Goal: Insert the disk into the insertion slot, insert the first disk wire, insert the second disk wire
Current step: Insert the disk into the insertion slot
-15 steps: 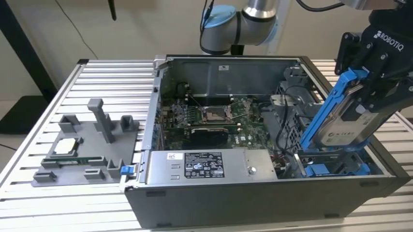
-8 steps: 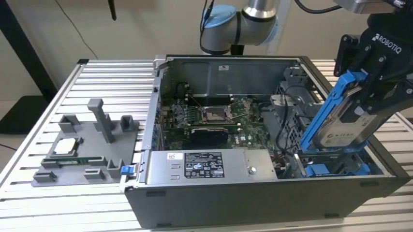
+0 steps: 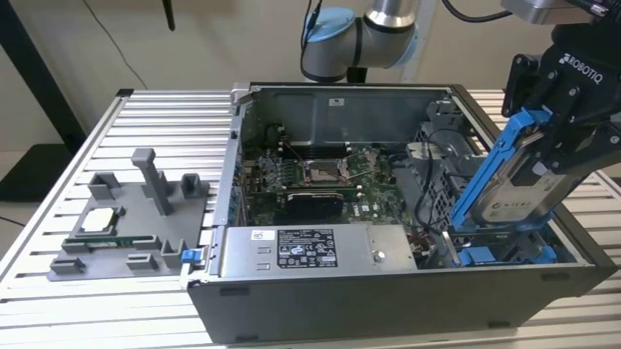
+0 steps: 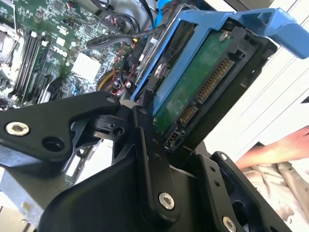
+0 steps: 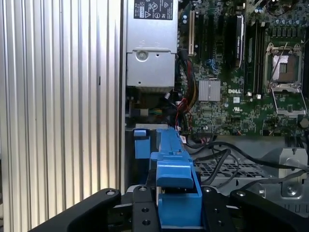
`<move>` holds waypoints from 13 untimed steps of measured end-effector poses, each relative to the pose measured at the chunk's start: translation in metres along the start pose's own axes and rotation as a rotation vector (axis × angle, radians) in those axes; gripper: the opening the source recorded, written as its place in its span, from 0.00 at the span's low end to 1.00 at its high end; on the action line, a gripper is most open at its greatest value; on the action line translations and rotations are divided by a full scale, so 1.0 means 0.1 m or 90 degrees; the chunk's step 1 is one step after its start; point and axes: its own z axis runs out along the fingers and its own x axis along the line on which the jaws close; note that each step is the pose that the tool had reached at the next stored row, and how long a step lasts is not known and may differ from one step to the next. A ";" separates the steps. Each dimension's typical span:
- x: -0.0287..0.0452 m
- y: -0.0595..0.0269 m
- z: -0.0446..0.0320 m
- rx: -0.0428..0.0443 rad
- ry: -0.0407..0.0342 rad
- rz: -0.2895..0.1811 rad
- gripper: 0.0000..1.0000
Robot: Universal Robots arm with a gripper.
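From where I stand, the black two-fingered pincer (image 3: 561, 142) on the arm's end is clamped on the upper end of the flat silver-grey hard drive with its white label and bright blue plastic carrier frame (image 3: 514, 193). That seems a sensible hold, since it leaves the disk's lower end free to lead the way. The disk hangs steeply tilted, close to upright, over the corner of the open dark grey metal computer case (image 3: 388, 305) at the exterior view's right. Its lower end seems to dip just inside the case's rim. Right beneath that end sits the narrow grey metal drive bay with bright blue plastic tabs (image 3: 499, 254), the insertion slot. The disk is near it but not seated, and I cannot tell whether the carrier touches the tabs. In the first wrist view the blue carrier runs lengthwise toward the bay just beside it, which I take to be the reason for the slant — the frame is aimed along the slot. In the second wrist view the disk's green circuit-board underside faces the camera with the connector edge along its side, running out from the pincer, and bare — so by my reckoning neither wire is in. Loose black cables (image 5: 227, 157) lie beside the bay. The grey power-supply box with a white sticker (image 3: 310, 251) and the green motherboard (image 3: 374, 200) sit apart from the bay, toward the exterior view's left. The whole case rests on a ribbed aluminium surface (image 3: 155, 116).
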 end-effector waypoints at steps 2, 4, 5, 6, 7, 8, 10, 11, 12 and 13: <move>0.000 -0.003 0.009 0.0000 0.0000 0.000 0.00; 0.000 -0.004 0.023 0.0000 0.0001 0.000 0.00; 0.001 -0.004 0.030 0.0000 0.0001 0.000 0.00; 0.001 -0.004 0.037 0.0000 0.0001 0.000 0.00; 0.001 -0.004 0.045 0.0000 0.0001 0.000 0.00; 0.001 -0.005 0.053 0.0000 0.0001 0.000 0.00; 0.001 -0.005 0.064 0.0000 0.0001 0.000 0.00; 0.001 -0.005 0.064 0.0000 0.0002 0.000 0.00; 0.001 -0.005 0.066 0.0000 0.0003 0.000 0.00; 0.001 -0.005 0.068 0.0000 0.0003 0.000 0.00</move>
